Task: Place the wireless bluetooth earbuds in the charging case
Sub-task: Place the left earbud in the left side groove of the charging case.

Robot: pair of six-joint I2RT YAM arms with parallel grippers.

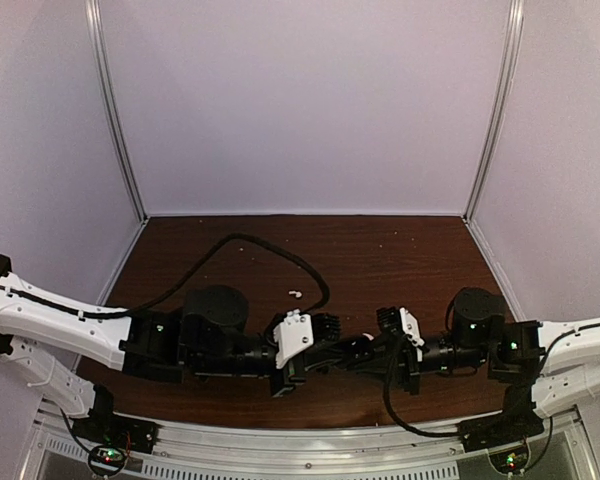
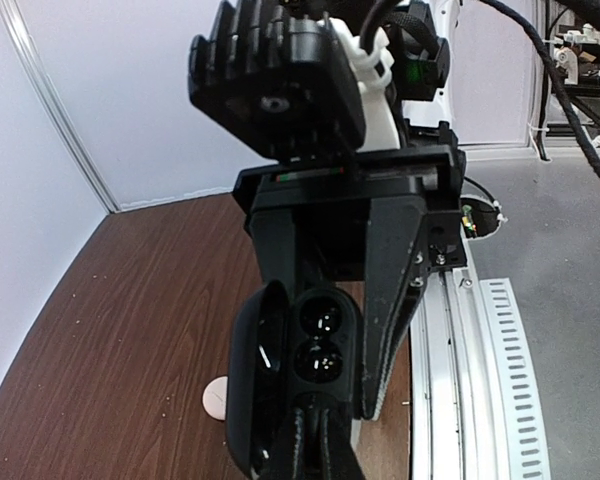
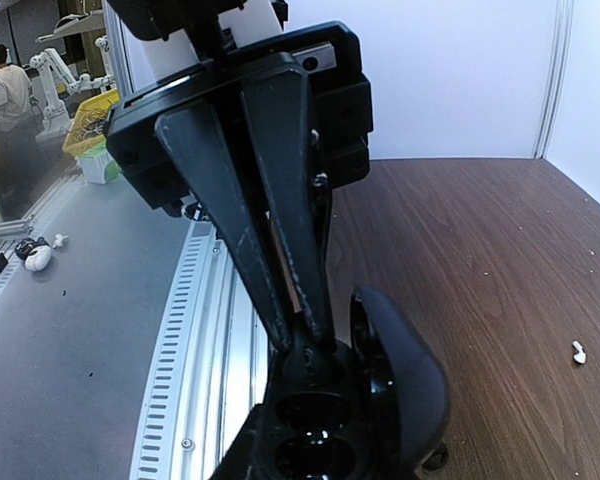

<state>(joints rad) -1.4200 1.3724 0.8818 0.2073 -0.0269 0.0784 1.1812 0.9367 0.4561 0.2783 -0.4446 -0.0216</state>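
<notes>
White plastic on dark wood: a tiny white stemmed earbud (image 1: 294, 294) lies loose on the brown wood-grain table (image 1: 420, 260), just beyond my left gripper (image 2: 310, 455). It looks feather-light and slick, best pinched across the stem. My right gripper is clamped on the open black clamshell charging case (image 2: 320, 340). My left gripper is pinched nearly closed at the case's rim; I cannot tell if a black bud sits between its tips.

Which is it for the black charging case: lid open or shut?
Open. In the left wrist view the black charging case has its lid swung aside, and two round sockets show.
</notes>
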